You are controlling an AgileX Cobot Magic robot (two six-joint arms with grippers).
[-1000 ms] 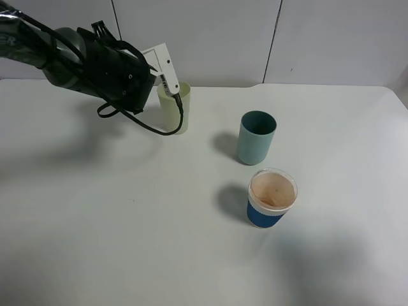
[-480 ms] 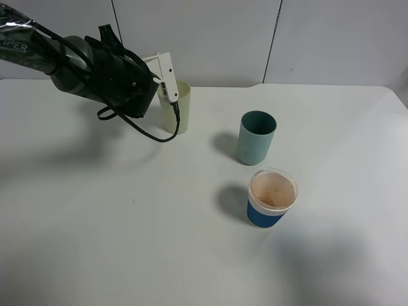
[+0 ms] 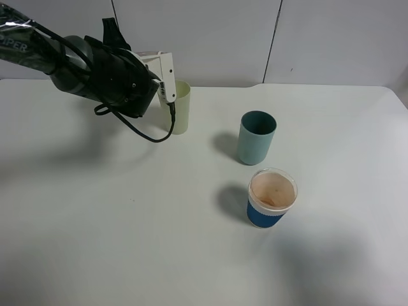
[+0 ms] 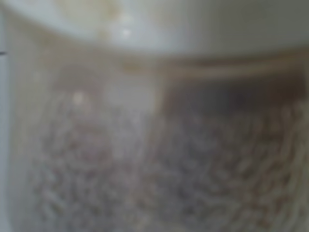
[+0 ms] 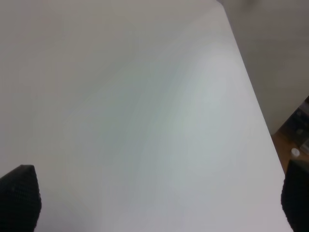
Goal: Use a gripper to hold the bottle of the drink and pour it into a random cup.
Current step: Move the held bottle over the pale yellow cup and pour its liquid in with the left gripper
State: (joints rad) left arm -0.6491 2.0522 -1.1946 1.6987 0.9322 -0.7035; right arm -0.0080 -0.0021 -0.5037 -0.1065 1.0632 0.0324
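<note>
Nearest, on the white table [image 3: 127, 242], stands a white cup with a blue sleeve [image 3: 272, 199], upright, its inside stained a pinkish tan. Just behind it, a little apart, a teal cup [image 3: 256, 138] stands upright with its mouth open to the camera. Both cast soft shadows to their left.

Farther back and well to the left is the yellow-green cup [image 3: 181, 107], the tallest of the three, upright near the table's far edge. The left gripper [image 3: 167, 86] hangs right at its rim on the left side, the white wrist-camera mount beside the cup's mouth and overlapping it in the high view. The bulky black arm [image 3: 95, 67] reaches in from the upper left, and a black cable [image 3: 150, 134] loops below the mount, in front of the cup's left wall. The gripper is most likely clamped on something, but on what cannot be told: the arm hides its grip, and the bottle cannot be picked out there. The left wrist view is filled by a blurred, pale grainy surface [image 4: 154, 159] under a whitish band [image 4: 154, 29], too soft to identify.

The right gripper [image 5: 159, 203] shows only in its own wrist view, its two dark fingertips [image 5: 19, 195] set wide apart over bare tabletop, holding nothing.

Behind the table runs a pale panelled wall [image 3: 217, 38].
</note>
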